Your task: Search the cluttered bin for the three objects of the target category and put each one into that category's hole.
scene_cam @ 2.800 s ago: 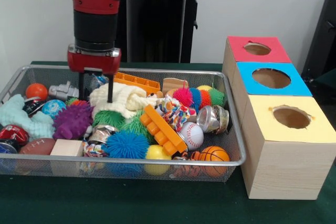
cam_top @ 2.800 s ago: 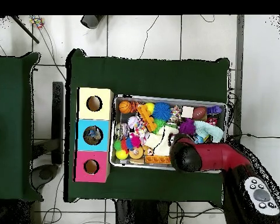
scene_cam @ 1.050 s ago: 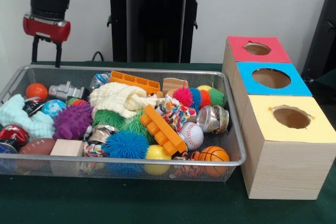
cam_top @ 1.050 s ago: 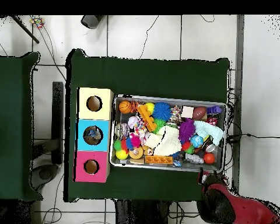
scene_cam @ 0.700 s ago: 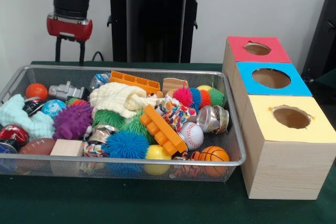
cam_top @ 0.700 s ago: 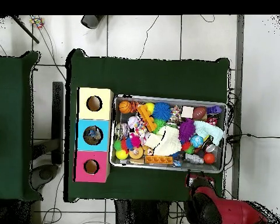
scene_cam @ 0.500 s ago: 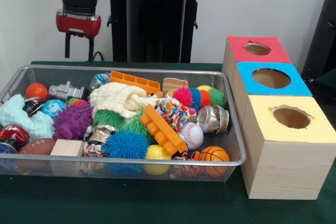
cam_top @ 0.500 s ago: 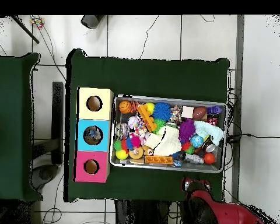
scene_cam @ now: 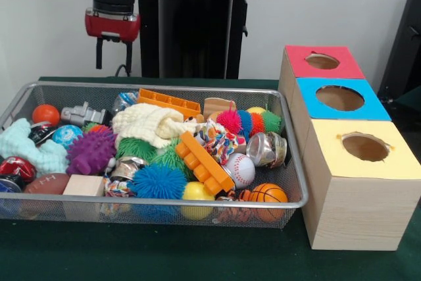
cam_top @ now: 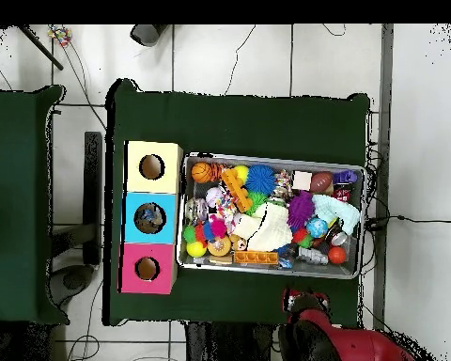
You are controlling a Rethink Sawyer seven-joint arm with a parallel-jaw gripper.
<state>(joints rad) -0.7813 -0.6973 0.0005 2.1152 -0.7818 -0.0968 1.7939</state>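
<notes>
The gripper (scene_cam: 113, 54) hangs above and behind the far rim of the wire mesh bin (scene_cam: 289, 162), its two thin black fingers (scene_cam: 99, 52) pointing down with a clear gap between them and nothing held; from overhead it sits outside the bin's edge, over the green table (cam_top: 239, 122). The bin is crowded with toys. Round sports balls lie toward its end nearest the boxes: an orange basketball (scene_cam: 268, 194) with black seams against the near wall, a white baseball (scene_cam: 241, 169) with red stitching just behind it, and a plain yellow ball (scene_cam: 198, 191) beside them. A brown football (scene_cam: 47, 183) rests at the opposite end near a pale wooden block (scene_cam: 83, 185), and a small orange ball (scene_cam: 46, 114) lies in the far corner. Between these are a blue spiky ball (scene_cam: 158, 181), a purple spiky toy (scene_cam: 91, 151), a long orange building brick (scene_cam: 202, 162) lying tilted across the pile, and a cream knitted cloth (scene_cam: 150, 124). Beside the bin stand three wooden boxes in a row, each with a round hole in its top: the yellow box (scene_cam: 388, 162) nearest, the blue box (scene_cam: 368, 111) in the middle, the red box (scene_cam: 342, 69) farthest.
</notes>
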